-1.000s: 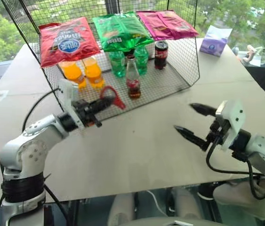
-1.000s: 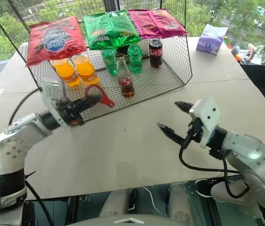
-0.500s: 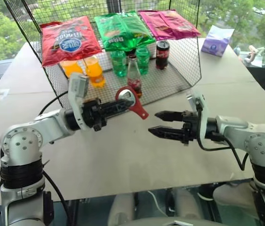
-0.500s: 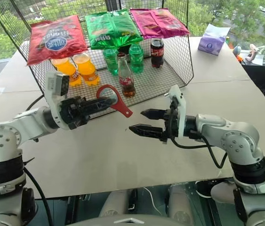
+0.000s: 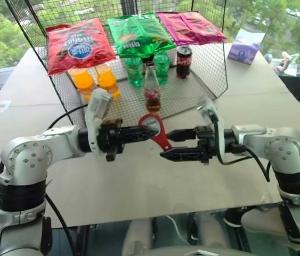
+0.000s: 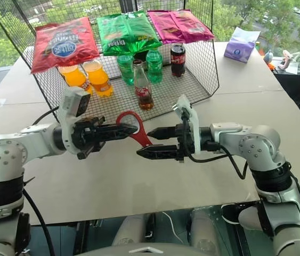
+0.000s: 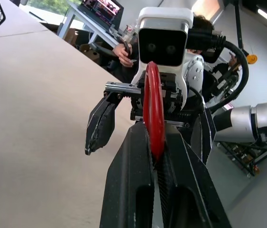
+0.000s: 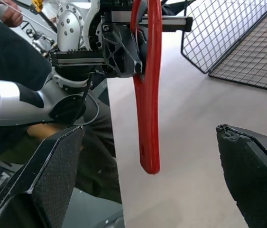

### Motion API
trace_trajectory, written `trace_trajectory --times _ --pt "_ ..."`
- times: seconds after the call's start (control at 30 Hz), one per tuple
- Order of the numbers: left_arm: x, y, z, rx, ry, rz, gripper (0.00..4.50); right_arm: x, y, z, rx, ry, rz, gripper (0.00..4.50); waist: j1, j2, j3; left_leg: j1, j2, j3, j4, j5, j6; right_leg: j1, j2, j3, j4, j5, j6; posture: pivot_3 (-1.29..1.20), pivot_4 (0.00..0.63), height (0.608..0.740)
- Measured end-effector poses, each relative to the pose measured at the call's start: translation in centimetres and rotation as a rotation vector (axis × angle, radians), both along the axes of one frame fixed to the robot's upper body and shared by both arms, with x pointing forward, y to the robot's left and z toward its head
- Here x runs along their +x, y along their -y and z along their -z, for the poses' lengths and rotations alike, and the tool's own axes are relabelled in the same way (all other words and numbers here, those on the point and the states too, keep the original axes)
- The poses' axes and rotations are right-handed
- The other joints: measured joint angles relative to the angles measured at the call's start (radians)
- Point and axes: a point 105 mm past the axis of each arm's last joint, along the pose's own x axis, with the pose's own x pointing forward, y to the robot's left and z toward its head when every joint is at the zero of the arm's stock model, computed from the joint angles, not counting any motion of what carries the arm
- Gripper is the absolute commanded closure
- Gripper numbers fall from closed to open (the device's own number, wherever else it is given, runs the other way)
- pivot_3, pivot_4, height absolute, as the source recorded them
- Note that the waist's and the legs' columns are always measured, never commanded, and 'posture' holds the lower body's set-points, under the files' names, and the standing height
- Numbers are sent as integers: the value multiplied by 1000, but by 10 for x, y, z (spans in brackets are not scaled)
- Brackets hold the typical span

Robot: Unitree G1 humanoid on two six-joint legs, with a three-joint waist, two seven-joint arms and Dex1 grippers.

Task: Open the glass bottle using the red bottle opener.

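Over the tabletop (image 5: 155,176), in front of the wire basket (image 5: 213,64) holding the glass bottle (image 5: 151,92): left claw (image 5: 147,129) clenched on the red bottle opener (image 5: 158,130), right claw (image 5: 172,144) spread wide around its handle. Risk of a fumbled handover: early release, opener dropped. Bottle's red label unreadable; snack-bag print too small to read.

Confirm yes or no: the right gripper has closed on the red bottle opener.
No: the right gripper stands open, its fingers either side of the red bottle opener's handle, untouched.
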Motion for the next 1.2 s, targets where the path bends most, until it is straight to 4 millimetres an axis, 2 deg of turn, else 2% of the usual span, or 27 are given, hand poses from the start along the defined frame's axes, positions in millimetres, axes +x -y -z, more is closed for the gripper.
trace_trajectory --times 0.03,0.13,0.27,0.3,0.4,0.43,0.7,0.73,0.77,0.8,0.83,0.87,0.9,1.2 --pt "0 0 0 2 2 1 4451 0 0 0 -2 -3 -1 0 0 0 0 0 0 0 0 0 0 0 0 0 0 0 0 0 150 740" --pt "0 -1 0 7 10 6 4500 -2 0 2 -16 -13 -16 787 0 0 0 0 0 0 0 0 0 0 0 0 0 0 0 0 150 740" --pt "0 -2 0 10 21 9 4500 -3 -1 2 -26 -20 -30 2492 0 0 0 0 0 0 0 0 0 0 0 0 0 0 0 0 150 740" --pt "0 -2 0 12 26 7 4500 -2 -3 2 -22 -25 -33 2723 -1 0 0 0 0 0 0 0 0 0 0 0 0 0 0 0 150 740" --pt "-2 0 0 18 40 26 4500 -1 -5 3 -29 -41 -34 4346 0 0 0 0 0 0 0 0 0 -1 0 0 0 0 0 0 150 740" --pt "-1 0 1 21 43 24 4500 -2 -5 3 -27 -45 -43 4438 0 0 0 0 0 0 0 0 0 -1 0 0 0 0 0 0 150 740" --pt "-4 0 5 32 63 36 4500 -4 -6 6 -48 -52 -53 4438 0 0 0 0 0 1 0 0 0 -1 0 1 0 0 0 0 150 740" --pt "-4 0 5 33 68 35 4500 -3 -6 6 -49 -45 -50 3634 0 0 0 0 0 1 0 0 0 -1 0 1 0 0 0 0 150 740" --pt "-5 1 6 39 76 37 4500 -1 -6 7 -50 -41 -39 3397 0 0 0 0 0 1 0 0 0 -1 0 1 0 0 0 0 150 740" --pt "-7 4 7 48 78 48 4500 -1 -8 6 -40 -37 -39 2969 0 0 0 0 0 1 0 0 0 -1 0 1 0 0 0 0 150 740" --pt "-8 5 9 51 75 56 4500 -2 -10 5 -30 -36 -45 2374 -1 0 0 0 0 1 -1 0 0 -1 0 1 0 0 0 0 150 740" --pt "-9 6 10 53 74 59 4500 -2 -11 5 -29 -36 -44 2011 -1 0 0 0 0 1 -1 0 0 -1 0 1 0 0 0 0 150 740" --pt "-9 6 10 53 75 58 4500 -1 -11 5 -30 -37 -37 1455 0 0 0 0 0 0 -1 0 0 -1 0 1 0 0 0 0 150 740" --pt "-5 9 11 39 81 35 4500 -3 -10 6 -37 -59 -40 1455 0 0 0 0 0 1 -1 0 0 -1 0 1 0 0 0 0 150 740"
